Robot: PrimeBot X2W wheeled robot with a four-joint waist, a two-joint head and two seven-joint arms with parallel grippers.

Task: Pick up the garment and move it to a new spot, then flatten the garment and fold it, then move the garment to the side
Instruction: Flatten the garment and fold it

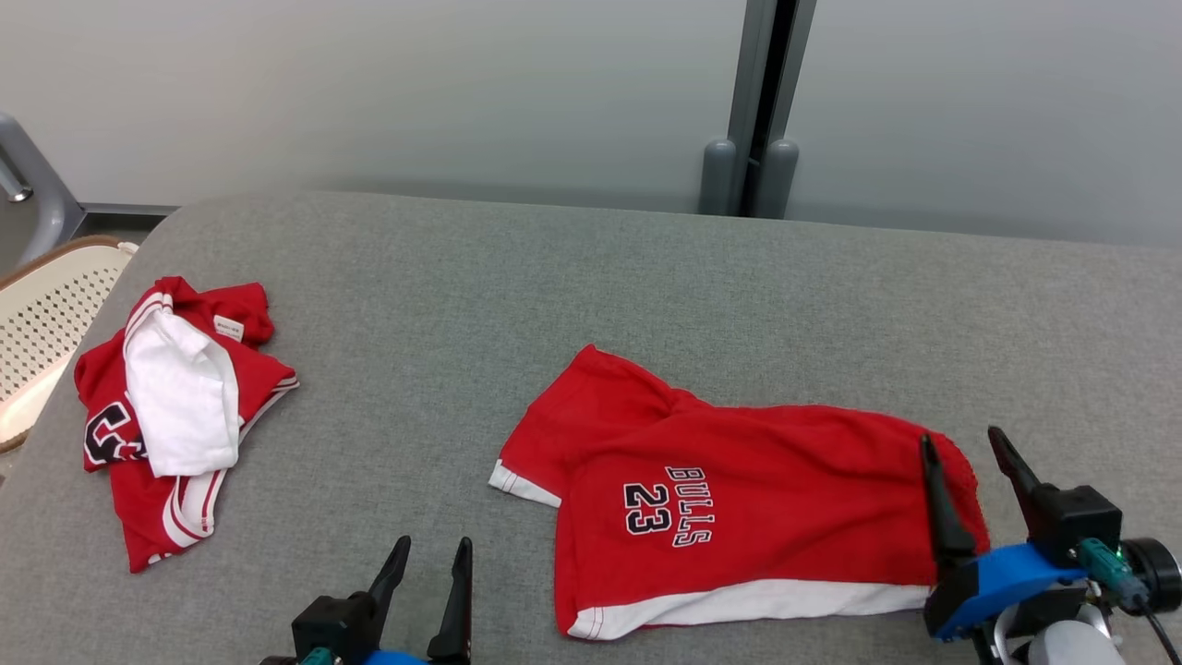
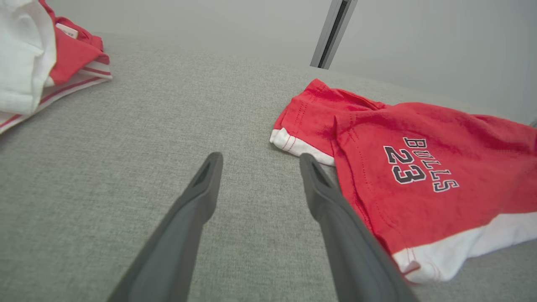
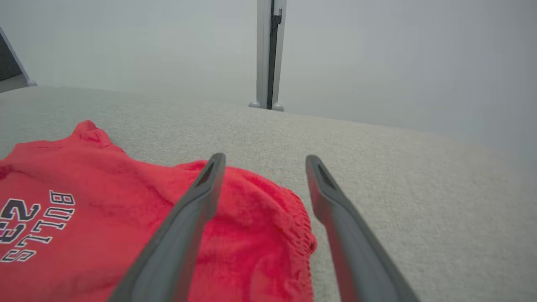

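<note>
The red garment [image 1: 739, 499], a pair of shorts printed BULLS 23 with a white hem, lies spread fairly flat on the grey cushioned surface [image 1: 591, 305], across the lower centre and lower right of the head view. Its white hem runs along the bottom of the frame, and the cloth is rumpled along its upper edge.

The right gripper [image 1: 960, 437] stands at the lower right of the head view, at the garment's right-hand end, its two dark fingers spread wide with nothing between them. In the right wrist view the right gripper [image 3: 265, 158] has one finger over the bunched red edge of the garment [image 3: 84, 176] and the other over bare surface [image 3: 398, 188]; whether either tip touches the cloth I cannot tell.

The left gripper [image 1: 434, 542] sits at the bottom edge, left of centre, its fingers also apart and empty, near the garment but clear of it. In the left wrist view the left gripper [image 2: 260, 157] points over bare surface [image 2: 126, 167], with the garment [image 2: 419, 167] just right of it in the frame.

A heap of red and white clothing [image 1: 175, 416] lies at the left of the head view, well apart from the garment, and shows at the upper left of the left wrist view [image 2: 42, 54]. A cream perforated seat [image 1: 46, 314] shows at the far left edge, and a grey post [image 1: 762, 102] rises at the top, right of centre
</note>
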